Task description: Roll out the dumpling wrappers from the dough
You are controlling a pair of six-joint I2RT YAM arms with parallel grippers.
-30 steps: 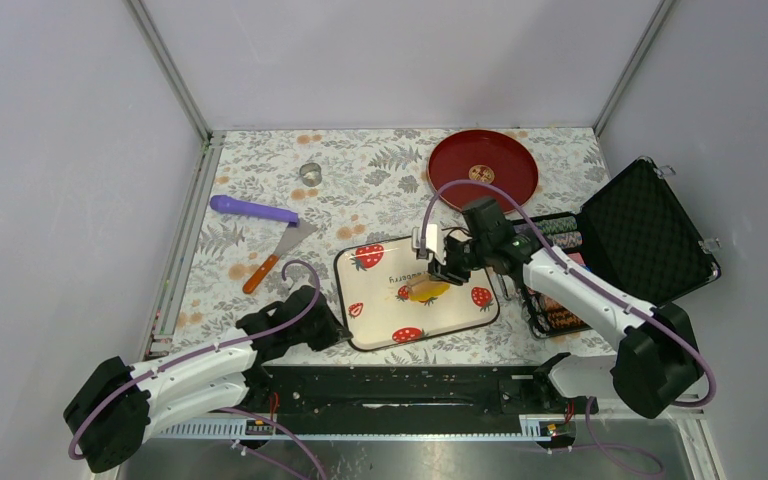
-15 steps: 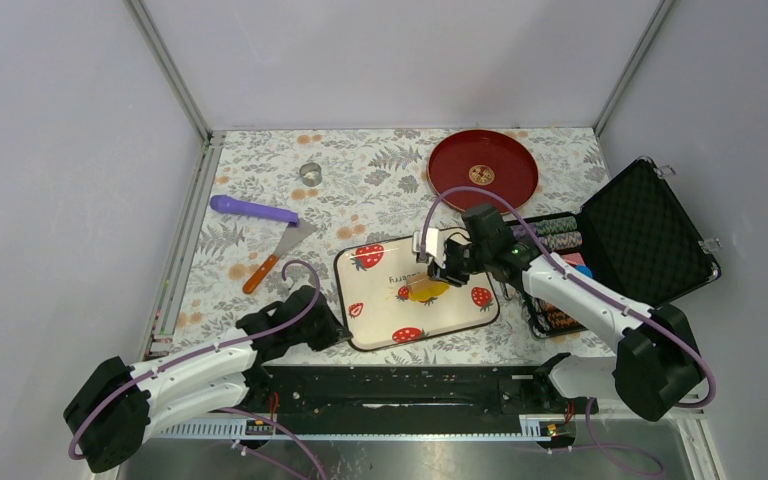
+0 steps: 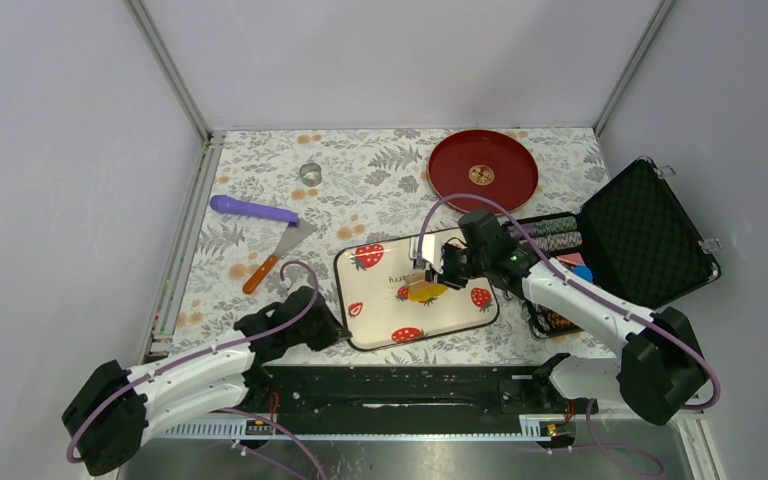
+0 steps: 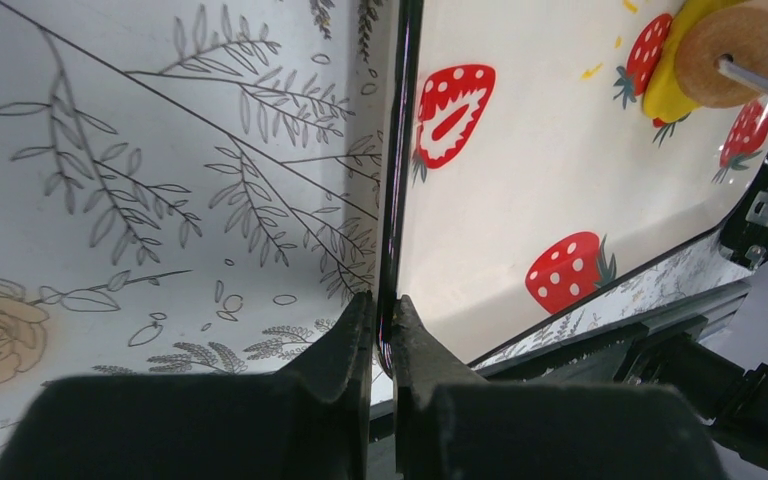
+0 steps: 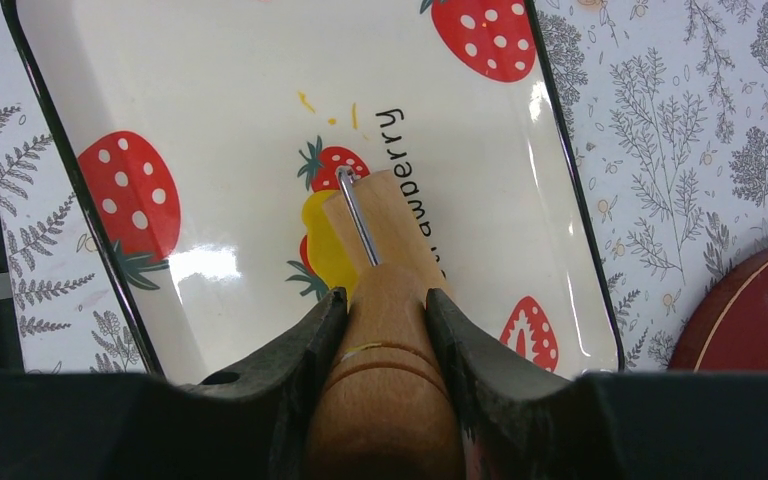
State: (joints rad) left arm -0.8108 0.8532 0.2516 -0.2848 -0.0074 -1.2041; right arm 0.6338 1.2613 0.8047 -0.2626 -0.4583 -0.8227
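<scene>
- Dough [image 3: 426, 292]: one small bright-yellow patch lies inside the tray [image 3: 440, 318], near its middle and over a printed strawberry beside the printed lettering.
- Dough, right wrist view [image 5: 322, 240]: the yellow mass shows along the left side of the roller [image 5: 385, 235]. The rest is hidden under the roller.
- Dough, left wrist view [image 4: 668, 85]: it sits pressed against the round wooden end of the roller [image 4: 735, 45], touching it.
- Right hand [image 5: 385, 300]: clenched on the wooden handle of the roller, one finger on each side. A bent metal wire joins the handle to the roller barrel.
- Right hand, top view [image 3: 438, 266]: positioned over the far half of the tray, with the arm reaching in from the right.
- Left hand [image 4: 382, 310]: clamped on the dark rim of the tray [image 4: 520, 170], one finger outside on the worktop side and the other inside the tray.
- Left hand, top view [image 3: 330, 325]: located at the near left corner of the tray.
- Tray [image 5: 240, 150]: cream, rectangular, printed with red strawberries, lying flat on the worktop [image 3: 260, 170], which carries a floral cover.
- Red plate [image 3: 483, 170]: at the far side, just beyond the tray.
- Black case [image 3: 640, 235]: open, to the right of the tray, with stacked chips [image 3: 555, 235] inside.
- Spatula [image 3: 278, 253]: orange handle, left of the tray.
- Purple tool [image 3: 252, 209]: just beyond the spatula.
- Metal ring [image 3: 310, 172]: farther back on the left.
</scene>
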